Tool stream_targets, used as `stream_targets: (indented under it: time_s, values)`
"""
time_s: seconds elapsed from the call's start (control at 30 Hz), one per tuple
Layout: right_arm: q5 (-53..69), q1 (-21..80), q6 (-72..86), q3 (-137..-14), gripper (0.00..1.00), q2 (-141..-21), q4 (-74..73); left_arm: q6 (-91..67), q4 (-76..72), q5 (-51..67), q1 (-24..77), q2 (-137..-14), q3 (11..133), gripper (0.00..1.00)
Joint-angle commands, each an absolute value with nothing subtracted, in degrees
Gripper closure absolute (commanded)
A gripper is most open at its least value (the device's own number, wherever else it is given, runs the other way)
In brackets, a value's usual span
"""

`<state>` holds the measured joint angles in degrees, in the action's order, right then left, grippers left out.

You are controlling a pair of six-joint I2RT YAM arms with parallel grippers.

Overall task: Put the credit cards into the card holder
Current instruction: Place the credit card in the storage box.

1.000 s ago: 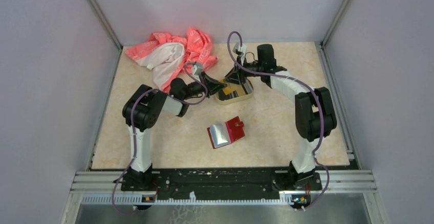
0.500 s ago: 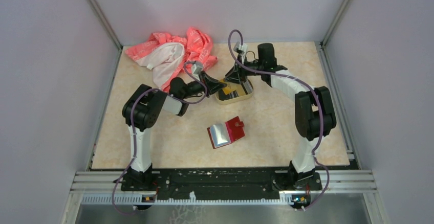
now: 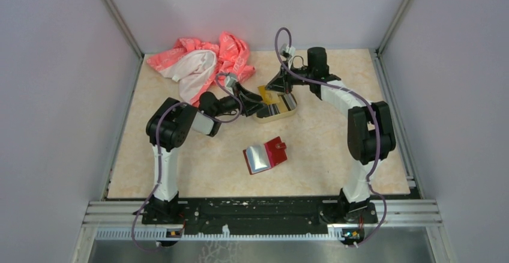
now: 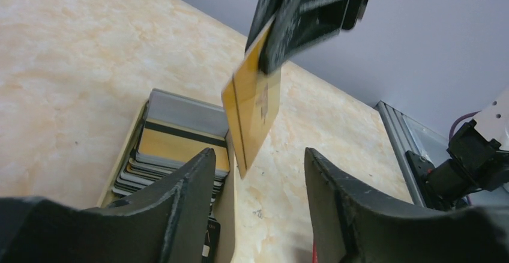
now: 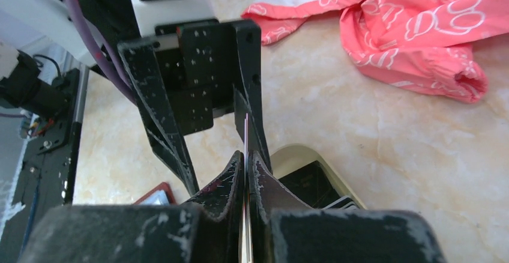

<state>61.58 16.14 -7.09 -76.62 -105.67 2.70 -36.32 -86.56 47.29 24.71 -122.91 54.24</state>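
The right gripper (image 5: 246, 161) is pressed together on the upper edge of one yellow card (image 4: 255, 110), which hangs on edge from its fingertips. The left gripper (image 4: 258, 161) faces it with fingers spread, one on each side of the card's lower corner, touching nothing.

Layout, relative to the right gripper:
- Table (image 3: 336, 149): below both grippers.
- Pink cloth (image 5: 420, 29): beyond the left gripper, well apart.
- Wallet (image 3: 265, 154): lying open on the table, well apart, toward the arm bases.
- Tray (image 3: 292, 110): directly beneath, with the stack of cards (image 4: 174, 143) left in it.

Hazards:
1. Slip. The grip covers only a narrow strip of smooth plastic. A quick swing toward the wallet could rotate the card or drop it.
2. Collision. The left fingers stand just beside the card. If either arm moves sideways, a finger may strike the card and lever it loose.
3. Handover fault. If the left fingers close off-centre, the card may bend or twist.
4. Insertion fault. The wallet is not held down, so a tilted card may push it along the table instead of entering a pocket.
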Motion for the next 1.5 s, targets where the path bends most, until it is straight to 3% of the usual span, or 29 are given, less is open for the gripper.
stream_targets:
  time_s: [0.0,0.17,0.57,0.6,0.67,0.8,0.87,0.9,0.97,1.07,1.37,1.47]
  values:
    - [65.58,14.90,3.54,-77.60,1.00,-106.26,15.02,-38.95,-96.87,49.67,24.56,-125.40,54.41,0.36]
    - [68.98,14.68,14.12,-76.36,1.00,-107.33,25.44,-40.38,-98.30,50.24,24.57,-126.31,55.91,0.36]
    - [69.76,14.68,14.09,-75.28,1.00,-107.64,25.88,-46.43,-102.73,52.02,24.56,-126.62,59.28,0.36]
    - [69.85,14.68,13.99,-75.23,1.00,-107.76,25.85,-46.76,-102.70,51.71,24.60,-126.60,59.44,0.43]
    - [69.92,14.68,13.82,-75.00,1.00,-107.70,25.76,-47.86,-102.74,51.45,24.52,-126.84,60.31,0.67]
    - [69.63,14.73,11.93,-74.38,1.00,-107.26,23.99,-49.30,-102.71,51.95,24.57,-127.61,61.84,1.00]
    - [68.02,14.73,8.54,-74.85,1.00,-106.87,19.86,-48.86,-102.72,51.08,24.59,-127.30,61.06,1.00]
    - [66.64,14.71,6.90,-75.11,0.94,-106.46,17.64,-47.97,-102.44,50.02,24.60,-126.90,60.14,1.00]
    - [63.92,14.68,5.29,-75.48,0.71,-106.04,14.31,-45.31,-100.48,47.90,24.66,-125.55,58.03,1.00]
    - [62.30,15.01,5.66,-74.46,0.51,-105.11,14.70,-41.15,-97.06,44.95,25.41,-123.49,55.69,1.00]
    - [54.45,17.80,4.33,-73.75,0.49,-104.83,13.34,-41.56,-96.59,43.01,26.09,-122.79,55.26,1.00]
    - [53.06,18.09,4.46,-73.79,0.53,-104.90,13.44,-41.43,-96.02,43.07,26.26,-122.50,55.31,1.00]
